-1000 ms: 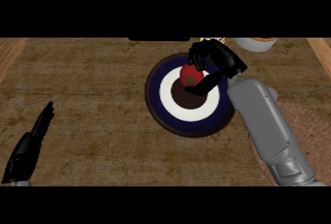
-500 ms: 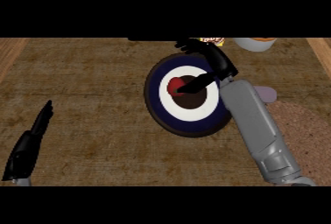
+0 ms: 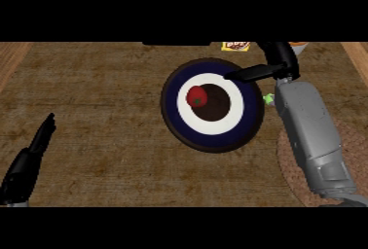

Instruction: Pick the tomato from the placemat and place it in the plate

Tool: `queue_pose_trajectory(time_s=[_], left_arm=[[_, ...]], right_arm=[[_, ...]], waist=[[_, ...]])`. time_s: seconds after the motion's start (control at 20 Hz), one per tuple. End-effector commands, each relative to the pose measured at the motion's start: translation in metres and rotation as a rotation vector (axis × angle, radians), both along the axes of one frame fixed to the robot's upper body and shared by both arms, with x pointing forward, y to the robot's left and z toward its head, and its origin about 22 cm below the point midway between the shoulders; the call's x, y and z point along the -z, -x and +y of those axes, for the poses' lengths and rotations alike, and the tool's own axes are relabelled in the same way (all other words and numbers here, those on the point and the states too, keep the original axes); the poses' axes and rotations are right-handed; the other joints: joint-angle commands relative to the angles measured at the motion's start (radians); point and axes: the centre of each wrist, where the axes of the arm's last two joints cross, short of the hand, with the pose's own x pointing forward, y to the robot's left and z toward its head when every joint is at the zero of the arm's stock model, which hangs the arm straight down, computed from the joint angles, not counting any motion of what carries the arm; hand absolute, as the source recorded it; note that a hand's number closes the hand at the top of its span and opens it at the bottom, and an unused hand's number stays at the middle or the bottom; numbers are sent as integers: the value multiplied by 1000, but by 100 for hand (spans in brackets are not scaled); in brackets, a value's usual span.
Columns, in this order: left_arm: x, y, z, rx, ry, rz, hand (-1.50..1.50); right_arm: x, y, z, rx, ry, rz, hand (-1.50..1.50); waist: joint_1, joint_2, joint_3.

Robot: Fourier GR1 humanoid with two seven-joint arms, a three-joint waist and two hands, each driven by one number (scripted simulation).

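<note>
On the plate, left of its dark centre, sits the tomato — red, resting where the white ring meets the brown middle, touching no robot hand. Plate is round with a navy outer band, white ring, dark brown core; it lies flat on the brown wood-like counter.

Right robot hand hangs over the plate's upper-right rim, fingers stretched out straight toward the left, holding nothing. It is apart from the tomato, with bare white ring between them. Grey forearm runs down from it along the plate's right side to the lower edge.

Left robot hand shows at the lower left, well apart from the plate, fingers straight and pointing up, resting and empty.

Placemat: reddish-brown round mat at right, mostly covered by the right forearm, just beside the plate's right edge. Small green thing peeks out between plate rim and forearm; can't tell what it is. Yellow-and-white packet at the top edge, above the plate, partly cut off.
</note>
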Motion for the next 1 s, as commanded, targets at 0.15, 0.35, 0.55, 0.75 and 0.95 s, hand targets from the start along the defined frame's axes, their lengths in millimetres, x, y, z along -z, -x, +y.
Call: queue_pose_trajectory(time_s=[0.15, 0.35, 0.55, 0.75, 0.95], left_arm=[[-15, -9, -13, 7, -12, -24, 0], [2, -13, -8, 24, 11, -13, 0], [-2, -12, -6, 31, 4, -16, 0], [5, -7, -13, 29, -6, -35, 0], [-10, -20, -13, 35, 2, -26, 0]], right_arm=[[-9, 0, -101, 53, -237, -36, -150], [25, 14, -127, 42, -249, -78, -150], [30, 34, -176, 49, -225, -139, -150], [35, 58, -218, 33, -187, -128, -150], [20, 51, -221, 44, -197, -117, -150]], waist=[[18, 8, 2], [30, 17, 2], [44, 23, 3], [41, 23, 4], [47, 23, 4]])
